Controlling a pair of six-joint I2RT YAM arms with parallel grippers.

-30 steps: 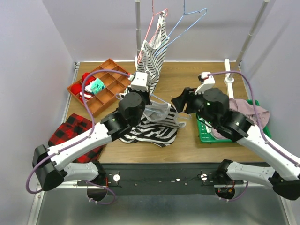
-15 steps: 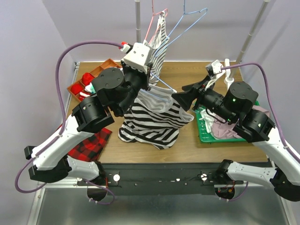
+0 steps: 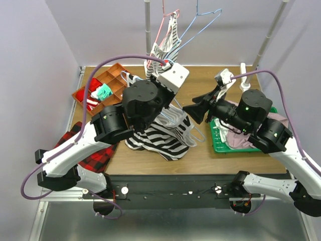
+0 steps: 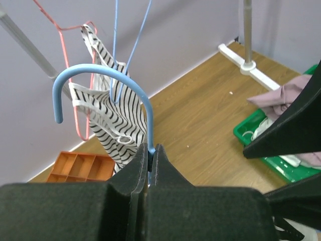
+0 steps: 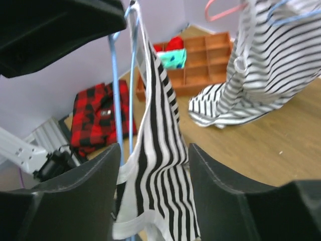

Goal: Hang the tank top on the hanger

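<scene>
Firmly pinches the hanger (image 4: pixel 95 68) at its neck in left gripper (image 4: pixel 150 153); holds right gripper (image 5: pixel 154 148) wide, straddling the tank top (image 5: pixel 155 191).

Tank top (image 5: pixel 161 165) blk/wht wide stripes; hanger (image 4: pixel 95 68) lt blue; bin (image 3: pixel 216 142) green

Top view: tank top (image 3: pixel 163 138) centre frame, upper part over hanger (image 4: pixel 93 68), hem on surface (image 3: pixel 210 160). Divided tray (image 3: pixel 118 75) upper left. Folded cloth (image 3: pixel 103 155) lower left. Bin (image 3: pixel 218 145) w/ clothes right of centre. Rack w/ another top (image 3: pixel 168 45) top centre, behind.
</scene>
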